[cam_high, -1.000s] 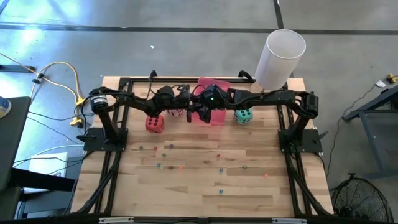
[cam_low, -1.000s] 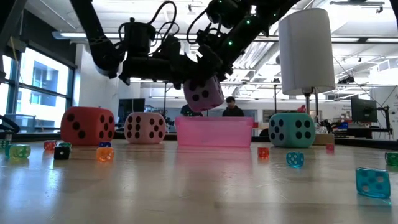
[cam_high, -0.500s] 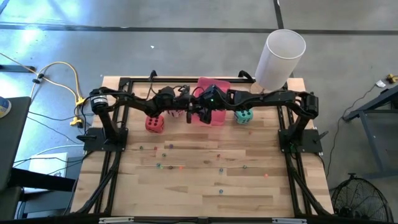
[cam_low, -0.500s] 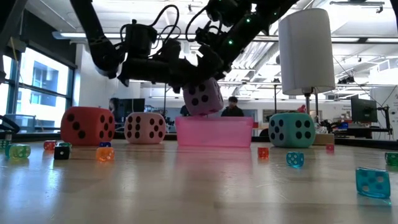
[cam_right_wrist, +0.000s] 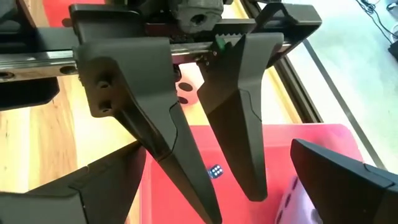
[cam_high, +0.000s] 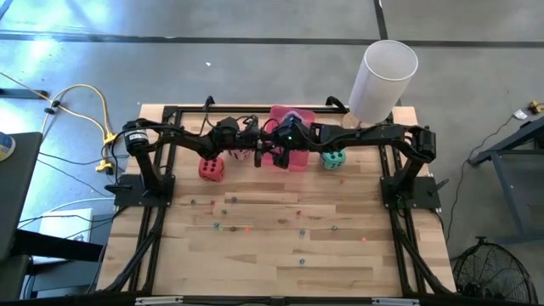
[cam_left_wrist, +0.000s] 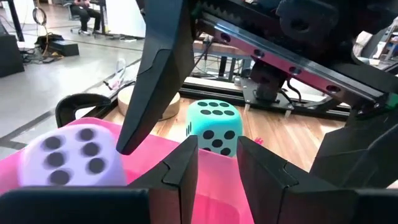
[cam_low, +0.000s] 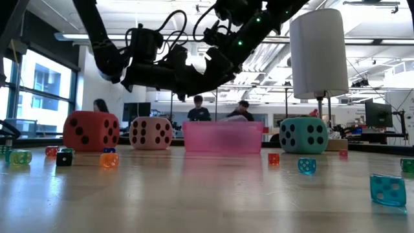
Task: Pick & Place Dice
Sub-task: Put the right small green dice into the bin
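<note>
The purple die [cam_left_wrist: 68, 155] lies inside the pink tray [cam_low: 223, 139], blurred, and touches neither gripper. It also shows in the right wrist view [cam_right_wrist: 298, 200]. My left gripper [cam_left_wrist: 219, 165] reaches level over the tray from the left, its fingers a little apart with nothing between them. My right gripper [cam_right_wrist: 217, 186] slants down over the same tray, wide open. On the table at the far side stand the red die [cam_high: 212, 169] and the pink die [cam_high: 241, 155], left of the tray, and the teal die [cam_high: 332, 158], right of it.
A tall white cylinder [cam_high: 384, 81] stands at the far right corner. Several tiny coloured dice [cam_low: 108, 159] are scattered over the middle of the table, and one small blue one [cam_right_wrist: 214, 171] lies in the tray. People stand in the room behind [cam_low: 198, 109].
The purple die hung just above the pink tray beneath the two grippers. It has sunk a little and then dropped into the tray. Both arms have kept their places over the tray.
</note>
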`<control>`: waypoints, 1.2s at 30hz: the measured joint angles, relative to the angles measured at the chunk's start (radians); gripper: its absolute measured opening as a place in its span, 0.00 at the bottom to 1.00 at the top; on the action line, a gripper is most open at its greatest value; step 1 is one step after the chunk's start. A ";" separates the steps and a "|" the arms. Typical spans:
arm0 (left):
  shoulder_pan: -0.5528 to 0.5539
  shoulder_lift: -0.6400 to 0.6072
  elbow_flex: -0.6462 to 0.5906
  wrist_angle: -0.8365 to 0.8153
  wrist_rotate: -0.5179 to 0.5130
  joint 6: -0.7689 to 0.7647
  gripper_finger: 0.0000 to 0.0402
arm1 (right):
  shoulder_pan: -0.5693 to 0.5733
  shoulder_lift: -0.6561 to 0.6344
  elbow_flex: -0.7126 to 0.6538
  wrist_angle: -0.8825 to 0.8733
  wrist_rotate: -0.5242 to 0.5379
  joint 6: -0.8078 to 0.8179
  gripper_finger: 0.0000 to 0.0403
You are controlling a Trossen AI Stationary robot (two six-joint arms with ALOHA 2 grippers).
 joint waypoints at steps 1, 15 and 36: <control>0.001 0.000 0.000 0.000 0.000 -0.001 0.27 | 0.000 0.000 0.000 0.000 0.001 0.001 0.97; 0.021 -0.058 -0.005 -0.040 0.154 -0.158 0.27 | 0.054 -0.099 0.007 -0.146 0.148 0.072 0.97; -0.038 -0.518 -0.004 -0.917 0.310 -0.132 0.26 | 0.618 -0.194 0.001 -0.769 0.536 0.865 0.97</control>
